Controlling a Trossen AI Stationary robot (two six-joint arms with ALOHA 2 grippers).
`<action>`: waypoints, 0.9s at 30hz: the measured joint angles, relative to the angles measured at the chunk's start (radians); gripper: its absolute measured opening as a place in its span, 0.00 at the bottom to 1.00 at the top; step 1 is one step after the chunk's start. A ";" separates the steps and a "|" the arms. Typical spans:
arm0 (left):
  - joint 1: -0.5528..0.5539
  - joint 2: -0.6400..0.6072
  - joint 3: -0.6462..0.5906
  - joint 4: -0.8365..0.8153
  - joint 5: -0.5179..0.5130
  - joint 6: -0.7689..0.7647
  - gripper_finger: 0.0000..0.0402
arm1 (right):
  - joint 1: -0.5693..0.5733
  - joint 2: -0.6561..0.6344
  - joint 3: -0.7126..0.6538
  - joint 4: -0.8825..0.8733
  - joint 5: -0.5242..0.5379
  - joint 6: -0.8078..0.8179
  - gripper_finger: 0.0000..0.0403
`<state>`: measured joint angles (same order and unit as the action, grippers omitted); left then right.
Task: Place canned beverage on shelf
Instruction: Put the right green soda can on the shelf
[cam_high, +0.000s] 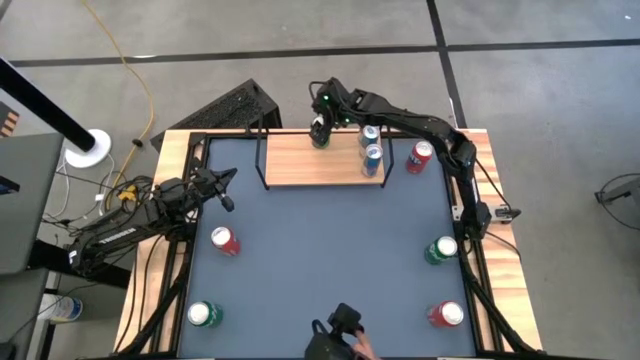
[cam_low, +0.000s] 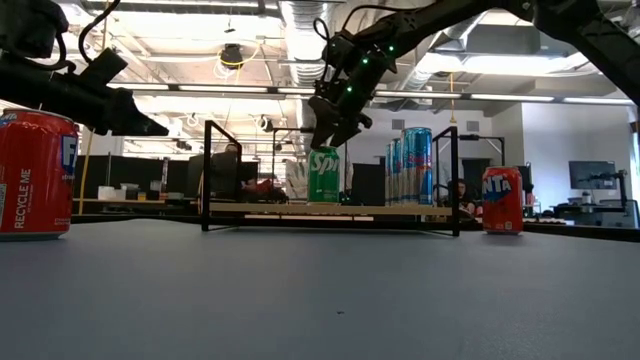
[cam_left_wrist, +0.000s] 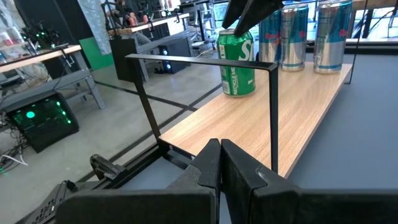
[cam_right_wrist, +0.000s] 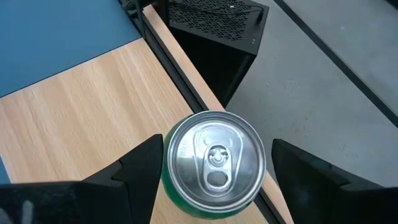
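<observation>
A green can (cam_low: 323, 175) stands upright with its base on the light-wood shelf (cam_low: 330, 209), near the shelf's middle. My right gripper (cam_low: 330, 140) reaches down over it from above, a finger at each side of the can's top (cam_right_wrist: 214, 158). Three tall blue cans (cam_low: 410, 165) stand on the shelf to the right of the green one. My left gripper (cam_left_wrist: 221, 165) waits shut at the table's left edge (cam_high: 228, 190), pointing level toward the shelf. My right gripper has the green can's upper end, just under the top rim (cam_right_wrist: 163, 171), between its two fingers but has not closed on it yet. The fingers (cam_right_wrist: 140, 165) slant down from above and from the far side. The can stands upright with its base on the shelf board (cam_left_wrist: 261, 118).
A red can (cam_high: 420, 156) stands on the blue-grey table right of the shelf. More cans stand on the table: red (cam_high: 224, 240), green (cam_high: 204, 314), green (cam_high: 441, 250), red (cam_high: 446, 314). A person's hand with a dark device (cam_high: 345, 335) shows at the near edge.
</observation>
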<state>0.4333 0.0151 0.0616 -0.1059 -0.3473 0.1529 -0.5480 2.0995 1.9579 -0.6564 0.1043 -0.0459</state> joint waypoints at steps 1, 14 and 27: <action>0.000 0.000 0.000 0.000 0.000 0.000 0.00 | 0.000 0.005 0.000 -0.002 0.000 0.005 0.71; 0.000 0.000 0.000 0.000 0.001 0.000 0.00 | 0.005 0.055 0.005 0.010 0.050 0.061 0.65; 0.000 0.000 0.000 0.000 0.000 0.000 0.00 | 0.040 0.055 0.005 -0.070 0.142 0.268 0.60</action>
<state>0.4333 0.0147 0.0616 -0.1061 -0.3470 0.1530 -0.5080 2.1548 1.9625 -0.7269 0.2467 0.2222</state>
